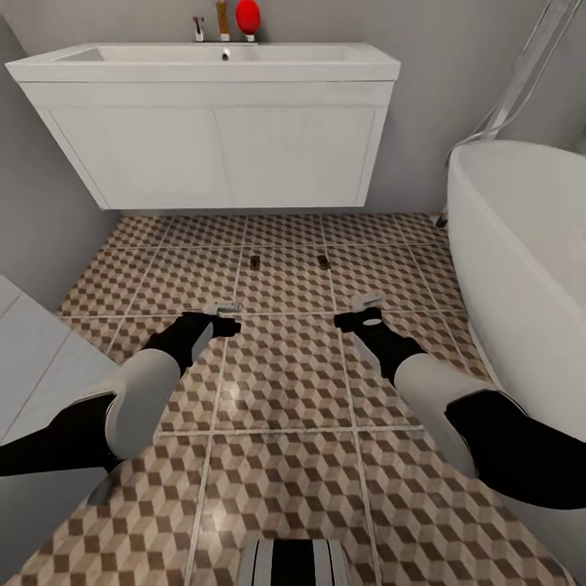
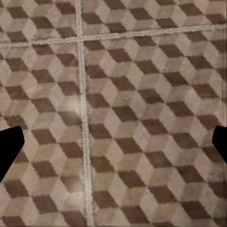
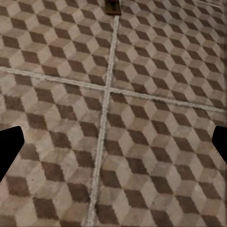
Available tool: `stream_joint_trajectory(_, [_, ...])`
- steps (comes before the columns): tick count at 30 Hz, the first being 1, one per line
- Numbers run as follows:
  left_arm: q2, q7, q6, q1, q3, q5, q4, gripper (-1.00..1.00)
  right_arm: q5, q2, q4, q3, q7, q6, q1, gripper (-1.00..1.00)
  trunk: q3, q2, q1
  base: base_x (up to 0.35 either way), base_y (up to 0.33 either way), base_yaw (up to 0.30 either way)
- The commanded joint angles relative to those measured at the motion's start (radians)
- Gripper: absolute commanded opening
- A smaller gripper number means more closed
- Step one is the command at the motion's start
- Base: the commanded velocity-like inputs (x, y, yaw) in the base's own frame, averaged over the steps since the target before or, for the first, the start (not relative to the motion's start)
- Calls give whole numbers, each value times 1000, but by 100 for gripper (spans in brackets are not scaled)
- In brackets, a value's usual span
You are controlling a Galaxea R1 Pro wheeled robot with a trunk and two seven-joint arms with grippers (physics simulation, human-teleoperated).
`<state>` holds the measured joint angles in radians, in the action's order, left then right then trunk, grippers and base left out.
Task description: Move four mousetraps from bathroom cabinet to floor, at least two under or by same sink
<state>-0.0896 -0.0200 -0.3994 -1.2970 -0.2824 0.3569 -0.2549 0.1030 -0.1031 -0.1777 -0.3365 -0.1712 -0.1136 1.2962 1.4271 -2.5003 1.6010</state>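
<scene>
Mousetraps lie in a pair on the bathroom floor [image 1: 285,407]: one mousetrap [image 1: 256,262] to the left and a second mousetrap [image 1: 324,261] to its right, apart from each other, each small and dark at this range, so their spring bars and bait patches cannot be made out. Both rest on the cube-patterned tiles just in front of the bathroom sink [image 1: 203,61], near the front edge of its white vanity box [image 1: 216,155], which hangs on the far wall clear of the tiles. In the right wrist view one mousetrap [image 3: 113,6] sits cut off at the edge of the picture, beside a pale grout line. Nearer than the traps, the left tool [image 1: 221,317] and the right tool [image 1: 364,312] hang low over the tiles, well apart from each other and short of the traps. Each wrist view has its tool's black fingertips [image 2: 9,146] [image 3: 9,149] spread to opposite edges with bare tile between them, so both tools are parted wide and carry nothing. On the rim of the basin stand a chrome tap [image 1: 198,28], a brown bottle-like item [image 1: 222,19] and a round red object [image 1: 248,16]. At the right curves a white bathtub [image 1: 521,244], and at the near left is a pale grey flat surface [image 1: 32,366].
</scene>
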Motion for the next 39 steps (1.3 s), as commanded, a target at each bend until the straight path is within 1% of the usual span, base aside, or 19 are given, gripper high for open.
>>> stream_joint_trajectory(1, [-1,-1,11,0,-8,9,16,100,11,0,-1,-9,-5,-4,-2,100,-5,0,-1,0,0,0])
stream_joint_trajectory(2, [-1,-1,16,1,-8,9,26,100,11,0,-1,-9,-5,-3,-3,100,-11,0,-1,0,0,0])
stream_joint_trajectory(5, [0,-1,28,2,-8,10,52,100,10,0,-1,-9,-5,-2,-12,100,-25,21,-12,0,0,0])
stream_joint_trajectory(7, [0,1,41,3,-8,12,87,100,10,0,-1,-9,-5,6,-25,100,-35,35,-20,0,0,0])
stream_joint_trajectory(8, [1,1,84,4,-8,12,133,100,10,0,-1,-9,-5,20,-35,100,-39,42,-24,0,0,0])
stream_joint_trajectory(12, [1,2,121,4,-8,13,169,100,10,1,-1,-9,-5,28,-44,100,-59,70,-39,0,0,0])
stream_joint_trajectory(13, [1,3,139,5,-8,13,198,100,10,2,-1,-10,-5,31,-53,100,-63,77,-43,0,0,0])
stream_joint_trajectory(16, [1,3,145,11,-8,13,214,100,9,2,-1,-9,-5,33,-60,100,-78,98,-55,0,0,0])
stream_joint_trajectory(18, [1,3,155,25,-8,13,222,100,9,2,-1,-9,-5,33,-69,100,-87,112,-62,0,0,0])
stream_joint_trajectory(19, [1,3,170,42,-8,13,226,100,9,2,-1,-9,-5,34,-79,100,-92,119,-66,0,0,0])
stream_joint_trajectory(22, [2,3,184,59,-8,13,229,100,9,2,0,-10,-5,44,-94,100,-106,140,-78,0,0,0])
stream_joint_trajectory(23, [2,3,193,74,-8,13,229,100,9,2,0,-10,-5,49,-98,100,-111,147,-81,0,0,0])
stream_joint_trajectory(24, [6,3,216,106,-8,13,229,100,9,9,0,-10,-5,78,-116,100,-116,154,-85,0,0,0])
stream_joint_trajectory(31, [17,3,258,148,-8,13,231,100,8,19,2,-10,-5,103,-150,100,-150,203,-112,0,0,0])
stream_joint_trajectory(32, [19,2,267,159,-8,13,232,100,8,22,2,-10,-5,106,-159,100,-154,210,-116,0,0,0])
stream_joint_trajectory(33, [22,2,291,189,-8,13,233,100,6,29,3,-10,-5,126,-185,100,-159,217,-120,0,0,0])
stream_joint_trajectory(38, [23,2,327,222,-8,13,235,100,5,32,3,-10,-5,162,-215,100,-183,252,-139,0,0,0])
stream_joint_trajectory(39, [23,2,342,239,-8,13,237,100,5,32,4,-10,-5,175,-231,100,-188,259,-143,0,0,0])
